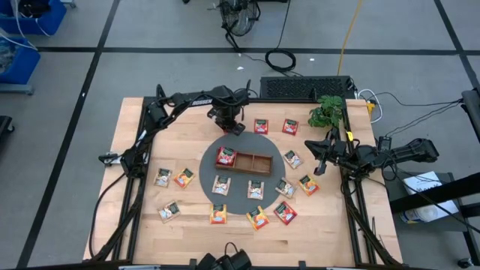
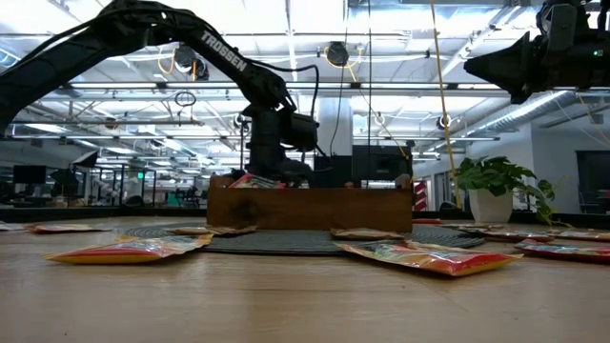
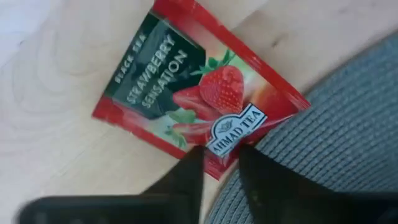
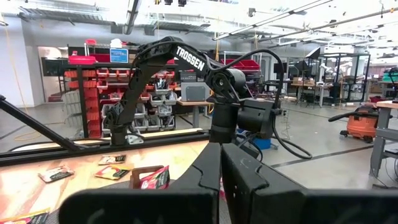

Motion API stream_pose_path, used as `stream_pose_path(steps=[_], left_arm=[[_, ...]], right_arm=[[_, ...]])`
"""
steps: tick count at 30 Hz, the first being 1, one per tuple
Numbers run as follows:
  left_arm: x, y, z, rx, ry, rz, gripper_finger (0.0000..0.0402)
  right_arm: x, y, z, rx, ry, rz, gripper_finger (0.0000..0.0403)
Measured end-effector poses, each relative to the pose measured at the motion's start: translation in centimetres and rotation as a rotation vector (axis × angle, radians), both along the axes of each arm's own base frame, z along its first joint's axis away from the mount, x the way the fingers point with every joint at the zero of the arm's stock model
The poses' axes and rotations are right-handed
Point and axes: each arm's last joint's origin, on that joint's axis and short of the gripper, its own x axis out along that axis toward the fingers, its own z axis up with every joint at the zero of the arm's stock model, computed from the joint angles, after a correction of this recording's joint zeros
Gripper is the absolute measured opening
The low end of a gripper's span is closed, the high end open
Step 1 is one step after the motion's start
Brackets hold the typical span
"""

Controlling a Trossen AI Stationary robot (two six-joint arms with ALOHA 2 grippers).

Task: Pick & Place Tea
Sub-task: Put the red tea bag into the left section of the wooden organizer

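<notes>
A round mat (image 1: 240, 187) lies at the middle of the worktop (image 1: 135, 135), with the wooden tray (image 1: 253, 162) on it. One tea packet (image 1: 226, 157) sits in the tray's left compartment. The other tea packets (image 1: 184, 178) lie on and around the mat. A potted plant (image 1: 327, 111) stands at the far right corner. The left hand (image 1: 232, 127) is down at the mat's far edge; the right hand (image 1: 321, 150) hangs at the right.

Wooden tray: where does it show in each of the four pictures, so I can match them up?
High view: the tray lies at the middle, on the round grey mat.
Low view: centre of the picture, seen side-on, on the mat.
Left wrist view: not in it; a tea packet and the mat's edge.
Right wrist view: likely the small brown box on the table.
Shared landmark: the mat.
</notes>
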Motion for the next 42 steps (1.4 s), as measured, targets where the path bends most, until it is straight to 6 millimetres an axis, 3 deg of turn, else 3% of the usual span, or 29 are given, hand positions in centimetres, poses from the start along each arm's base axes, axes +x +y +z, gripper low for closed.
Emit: stream_pose_path(steps=[3, 5, 14, 22, 26, 29, 32, 38, 42], left_arm=[[0.0, 0.0, 0.0, 0.0, -0.002, -0.056, 0.0022], [-0.1, -0.1, 0.0, -0.001, -0.001, -0.086, 0.0008], [-0.4, -1.1, 0.7, 0.129, 0.146, -0.2, 0.0003], [-0.2, -2.9, 3.4, 0.182, 0.139, -0.272, 0.0001], [0.6, -2.7, 3.9, 0.224, 0.043, -0.288, 0.0004], [1.4, -2.4, 3.8, 0.236, -0.056, -0.297, 0.0033], [2.0, -2.2, 3.9, 0.258, -0.121, -0.292, 0.0094], [2.0, -2.1, 3.6, 0.255, -0.113, -0.319, 0.0231], [2.1, -1.8, 2.7, 0.252, -0.108, -0.321, 0.0287]], right_arm=[[0.0, 0.0, 0.0, 0.006, -0.002, 0.001, 0.0004], [0.0, 0.0, 0.0, 0.005, -0.002, 0.001, 0.0004], [0.0, 0.0, -0.2, 0.002, 0.016, 0.001, 0.0004], [0.0, 0.0, -0.2, 0.001, 0.021, 0.001, 0.0004], [0.0, 0.0, -0.2, 0.001, 0.021, 0.001, 0.0004], [0.0, 0.0, -0.2, 0.001, 0.021, 0.001, 0.0004], [0.0, 0.0, -0.2, 0.001, 0.02, 0.001, 0.0004], [0.0, 0.0, -0.2, 0.001, 0.02, 0.001, 0.0004], [0.0, 0.0, -0.2, 0.001, 0.02, 0.001, 0.0004]])
